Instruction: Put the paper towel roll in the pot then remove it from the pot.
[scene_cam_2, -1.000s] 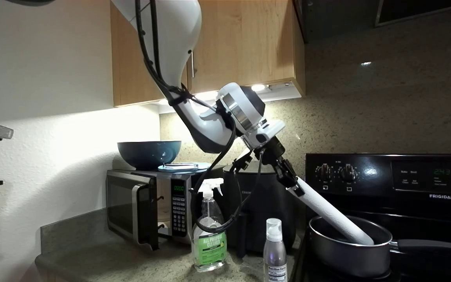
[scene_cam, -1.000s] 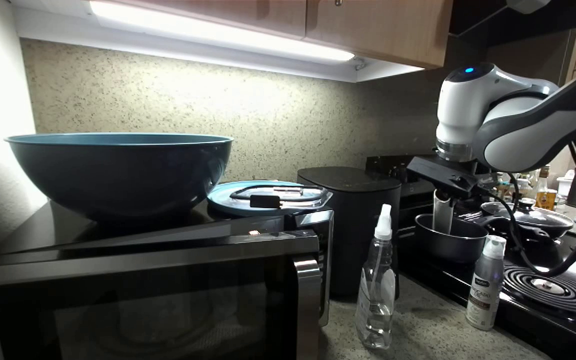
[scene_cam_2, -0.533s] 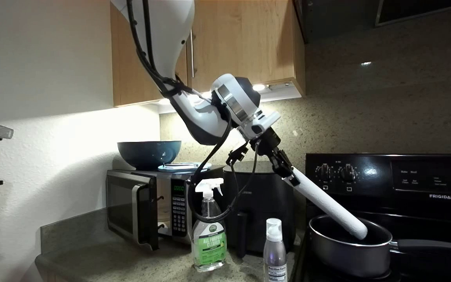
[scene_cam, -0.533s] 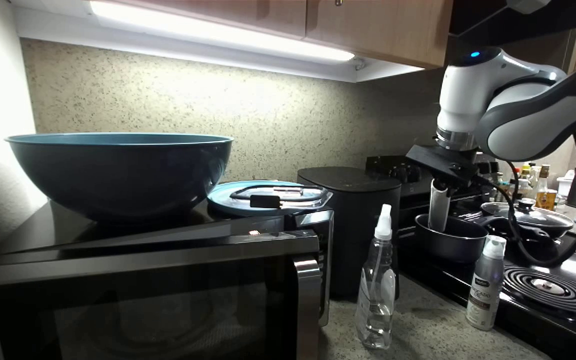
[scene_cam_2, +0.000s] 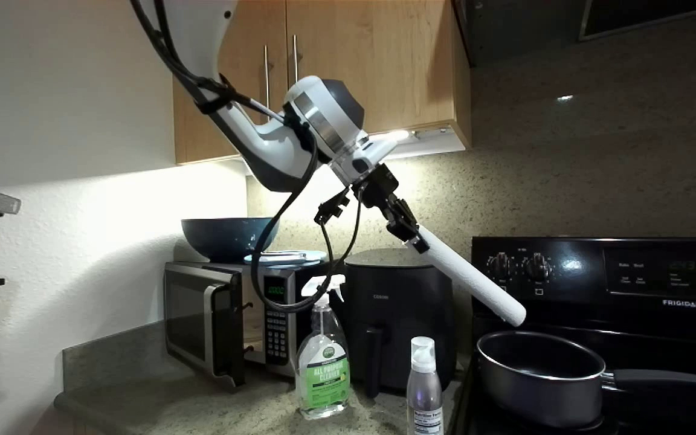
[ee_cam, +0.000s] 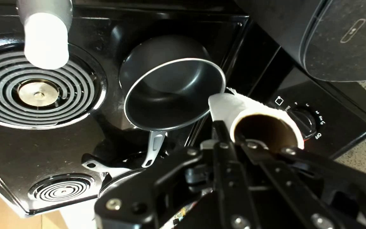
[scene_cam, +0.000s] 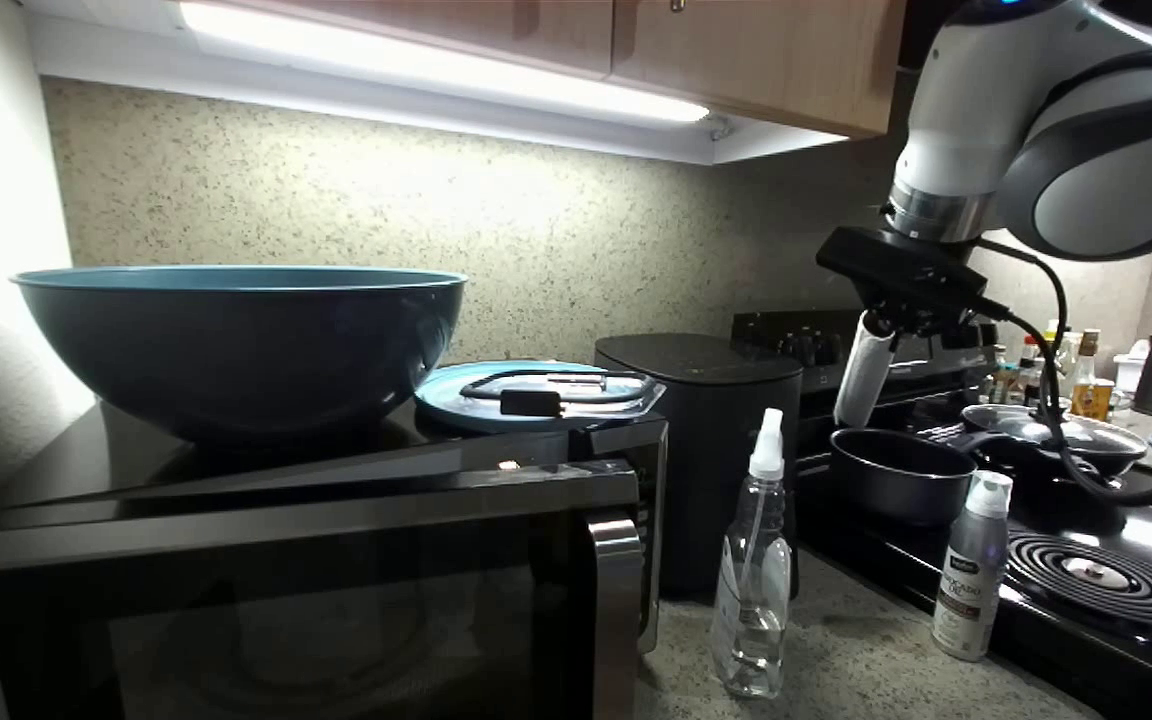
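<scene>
The paper towel roll (scene_cam_2: pixel 475 278) is a slim white cylinder, tilted, with its lower end above and left of the pot (scene_cam_2: pixel 535 399) in an exterior view. My gripper (scene_cam_2: pixel 422 241) is shut on the upper end of the roll. In the wrist view the gripper (ee_cam: pixel 230 133) pinches the wall of the hollow roll (ee_cam: pixel 226 108), one finger inside the tube and one outside. The dark pot (ee_cam: pixel 170 89) shows its bare inside there. In an exterior view the roll (scene_cam: pixel 864 375) hangs from the gripper (scene_cam: pixel 881 325) over the left rim of the pot (scene_cam: pixel 901 495).
A clear spray bottle (scene_cam_2: pixel 324 368) and a small bottle with a white cap (scene_cam_2: pixel 425 386) stand on the counter. A black air fryer (scene_cam_2: pixel 408 314) stands beside the stove. The teal bowl (scene_cam_2: pixel 230 235) sits on the microwave. A lidded pan (scene_cam: pixel 1056 440) is behind the pot. Cabinets (scene_cam_2: pixel 372 72) hang above.
The roll's lower end was inside the pot. My gripper has moved up and to the left in an exterior view, lifting the roll out above the rim. The pot has not moved.
</scene>
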### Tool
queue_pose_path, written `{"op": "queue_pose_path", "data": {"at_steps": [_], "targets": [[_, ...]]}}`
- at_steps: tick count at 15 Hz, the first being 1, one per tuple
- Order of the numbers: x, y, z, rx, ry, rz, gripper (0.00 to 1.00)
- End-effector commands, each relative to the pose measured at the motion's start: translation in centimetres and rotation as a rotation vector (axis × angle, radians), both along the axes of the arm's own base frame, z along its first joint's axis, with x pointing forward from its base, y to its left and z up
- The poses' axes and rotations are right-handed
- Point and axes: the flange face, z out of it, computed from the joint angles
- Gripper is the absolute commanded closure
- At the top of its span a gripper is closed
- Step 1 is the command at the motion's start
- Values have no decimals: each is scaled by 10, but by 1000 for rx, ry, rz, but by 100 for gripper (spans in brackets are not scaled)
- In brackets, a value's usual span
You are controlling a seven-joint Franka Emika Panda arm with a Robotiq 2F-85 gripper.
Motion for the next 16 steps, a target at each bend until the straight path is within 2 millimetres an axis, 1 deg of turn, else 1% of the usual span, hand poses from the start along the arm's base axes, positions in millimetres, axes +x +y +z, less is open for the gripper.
{"op": "queue_pose_path", "data": {"at_steps": [1,4,9,13,16], "targets": [[-28,16,17,24,-13,-26,100],[-42,27,27,52,-3,-25,100],[-66,44,33,155,41,14,100],[-81,48,39,237,101,45,100],[-88,47,43,297,158,69,100]]}}
